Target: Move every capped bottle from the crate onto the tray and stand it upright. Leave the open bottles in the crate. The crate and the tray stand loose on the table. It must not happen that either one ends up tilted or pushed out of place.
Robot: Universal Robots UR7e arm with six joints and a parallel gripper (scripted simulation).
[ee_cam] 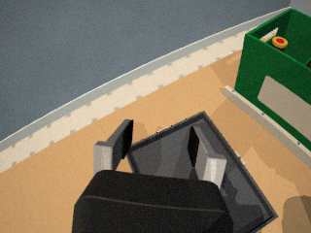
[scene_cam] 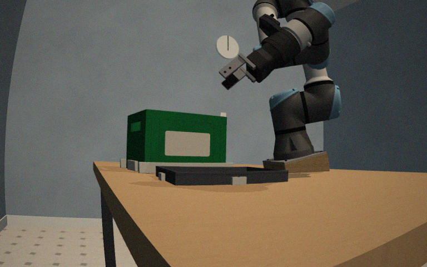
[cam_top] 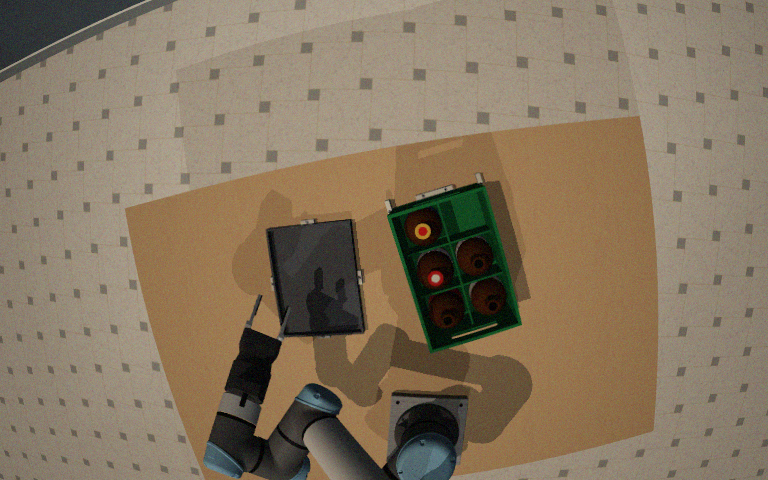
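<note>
The green crate (cam_top: 454,264) holds several brown bottles. One bottle has a yellow-and-red cap (cam_top: 422,230) and one has a red-and-white cap (cam_top: 434,277). Three bottles (cam_top: 474,255) (cam_top: 488,296) (cam_top: 446,309) are open. The crate's far right cell is empty. The dark tray (cam_top: 316,277) lies left of the crate with nothing on it. My gripper (cam_top: 269,316) is open and empty, high above the tray's near left corner. It also shows in the side view (scene_cam: 232,74) and in the wrist view (ee_cam: 158,149). The wrist view shows the tray (ee_cam: 201,175), the crate (ee_cam: 279,78) and the yellow-and-red cap (ee_cam: 280,42).
The robot base (cam_top: 427,424) stands at the table's near edge, below the crate. Small grey blocks (scene_cam: 132,164) sit against the crate and the tray. The table edge (scene_cam: 103,182) lies close to the crate in the side view.
</note>
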